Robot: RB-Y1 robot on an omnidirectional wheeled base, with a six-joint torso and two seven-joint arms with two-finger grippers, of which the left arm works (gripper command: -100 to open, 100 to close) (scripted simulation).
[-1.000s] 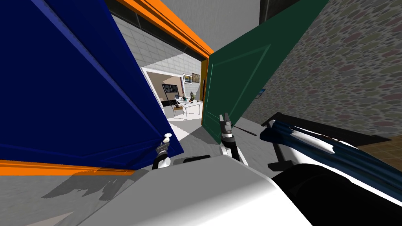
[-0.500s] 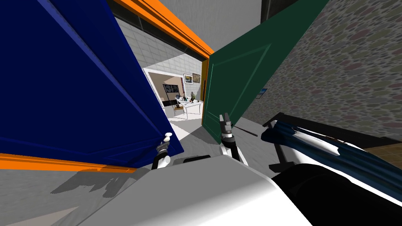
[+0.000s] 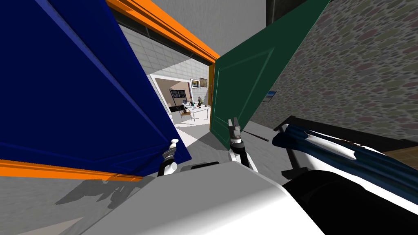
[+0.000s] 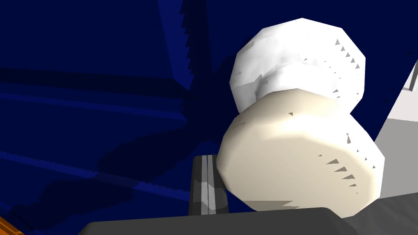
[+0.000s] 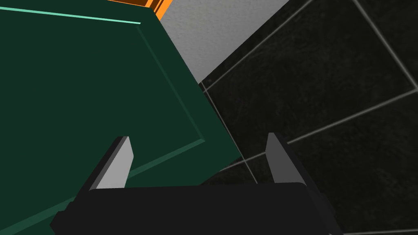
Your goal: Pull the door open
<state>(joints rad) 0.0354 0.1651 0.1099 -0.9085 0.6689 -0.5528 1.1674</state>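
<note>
The dark blue door (image 3: 81, 102) stands swung toward me on the left, its free edge next to the opening. Its white round knob (image 3: 174, 141) sits near that edge. My left gripper (image 3: 169, 151) reaches up to it from below. In the left wrist view the cream and white knob (image 4: 298, 134) lies close over the gripper body, with both grey fingers shut together beside it, nothing between them. My right gripper (image 3: 234, 124) is open in front of the green door (image 3: 245, 89), with nothing between its fingers (image 5: 122, 161).
An orange frame (image 3: 171, 28) borders the doorway, and a room with a white table (image 3: 198, 109) lies beyond it. The green door (image 5: 81, 89) stands ajar on the right. A blue and white object on a black stand (image 3: 326, 147) lies at the right, by a stone-patterned wall (image 3: 359, 73).
The whole head view has shifted slightly, so I have moved a little. My left gripper stays beside the knob and my right arm holds its place.
</note>
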